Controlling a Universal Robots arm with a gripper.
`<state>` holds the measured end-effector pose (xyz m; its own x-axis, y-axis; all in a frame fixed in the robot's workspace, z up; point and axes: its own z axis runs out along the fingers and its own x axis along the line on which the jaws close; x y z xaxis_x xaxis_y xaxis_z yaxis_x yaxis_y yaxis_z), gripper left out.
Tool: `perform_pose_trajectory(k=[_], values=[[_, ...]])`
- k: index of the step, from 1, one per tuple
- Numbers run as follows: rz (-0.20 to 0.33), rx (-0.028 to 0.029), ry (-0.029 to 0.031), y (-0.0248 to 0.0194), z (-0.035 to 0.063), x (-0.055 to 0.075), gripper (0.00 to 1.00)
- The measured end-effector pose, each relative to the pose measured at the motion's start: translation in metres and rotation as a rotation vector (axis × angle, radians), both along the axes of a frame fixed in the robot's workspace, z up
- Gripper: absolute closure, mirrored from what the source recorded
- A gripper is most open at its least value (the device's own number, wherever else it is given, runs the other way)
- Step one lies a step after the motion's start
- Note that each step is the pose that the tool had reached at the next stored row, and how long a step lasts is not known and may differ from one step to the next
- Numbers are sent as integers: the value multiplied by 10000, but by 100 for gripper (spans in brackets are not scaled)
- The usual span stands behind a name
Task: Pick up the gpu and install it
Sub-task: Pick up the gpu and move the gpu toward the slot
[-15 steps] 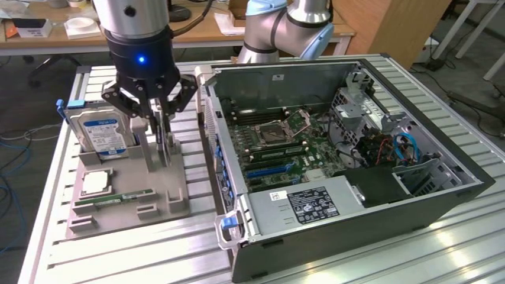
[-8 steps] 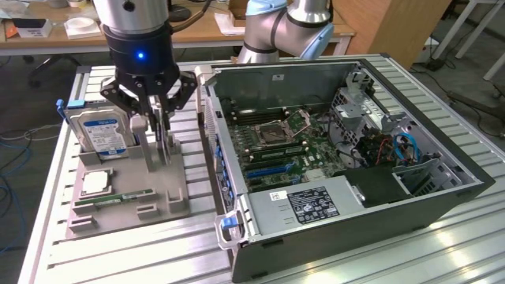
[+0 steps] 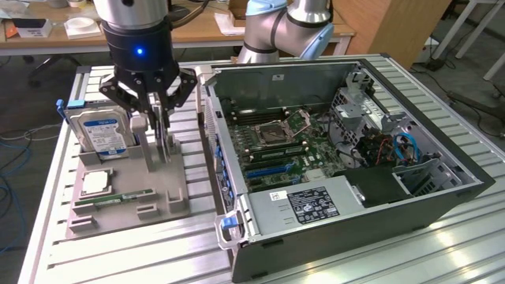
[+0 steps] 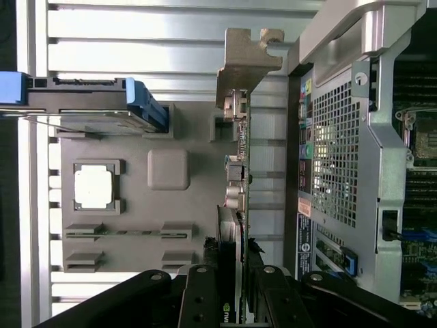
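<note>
Slatted table (image 3: 118,260), tray (image 3: 118,222) holding drive (image 3: 103,133), tool (image 3: 159,155) gripping gpu (image 4: 235,171)

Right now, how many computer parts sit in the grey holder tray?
4: hard drive standing at its far end, processor chip flat in front of it, memory stick lying nearer the camera, gpu upright, gripped by the claw.

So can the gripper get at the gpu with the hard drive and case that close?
Probably yes: the gripper is down over the upright gpu, jaws shut on it; the hard drive and the case stand apart on either side.
</note>
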<state>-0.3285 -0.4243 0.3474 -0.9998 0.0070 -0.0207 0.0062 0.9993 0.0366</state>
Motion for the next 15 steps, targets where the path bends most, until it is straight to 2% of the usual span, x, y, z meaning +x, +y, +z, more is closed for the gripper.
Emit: perform_pose_trajectory(k=[15], values=[[0,3,0,0,30,0,74]])
